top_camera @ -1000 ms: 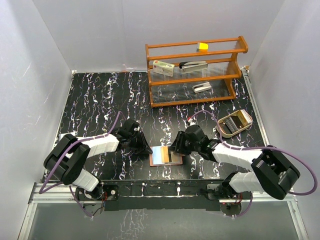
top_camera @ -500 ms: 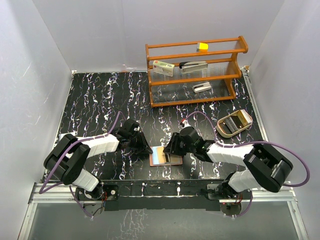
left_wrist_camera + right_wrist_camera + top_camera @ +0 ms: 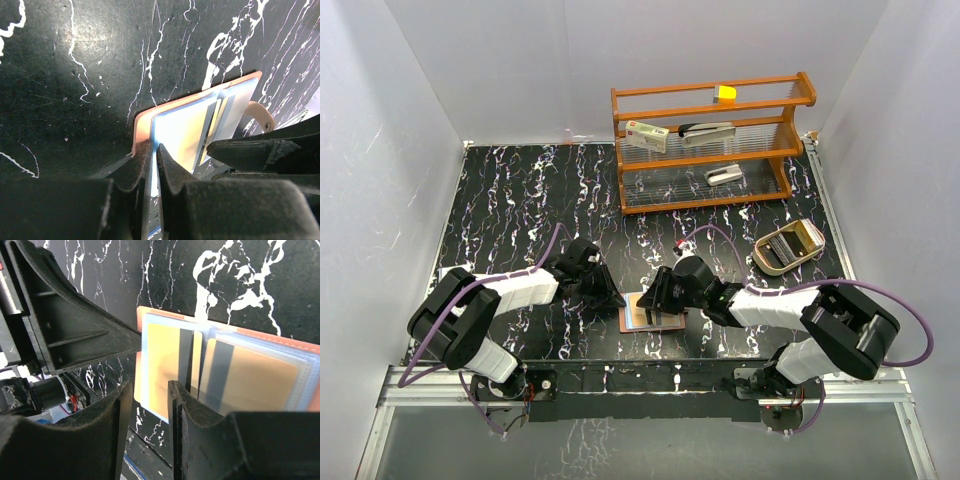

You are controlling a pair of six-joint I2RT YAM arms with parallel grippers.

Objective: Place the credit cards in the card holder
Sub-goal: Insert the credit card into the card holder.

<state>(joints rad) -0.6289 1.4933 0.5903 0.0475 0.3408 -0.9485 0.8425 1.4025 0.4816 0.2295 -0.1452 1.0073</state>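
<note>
The reddish-brown card holder [image 3: 640,318] lies open on the black marbled table near the front edge. An orange card [image 3: 162,357] with a dark stripe sits in its left clear sleeve. A tan card [image 3: 255,377] sits in the right sleeve. My left gripper [image 3: 154,146] is shut on the holder's left edge [image 3: 142,125], with a thin pale strip between its fingers. My right gripper [image 3: 150,385] hangs low over the orange card's near edge, its jaws apart with nothing clamped between them. From above, the right gripper [image 3: 657,298] covers part of the holder.
A wooden rack [image 3: 710,145] at the back holds a white packet [image 3: 647,134], a yellow block [image 3: 725,94] and metal items. A tan oval tray [image 3: 788,245] stands at the right. The two grippers nearly touch over the holder.
My right gripper has slid left over the card holder and now hides part of it from above. The left gripper has stayed in place on the holder's edge.
</note>
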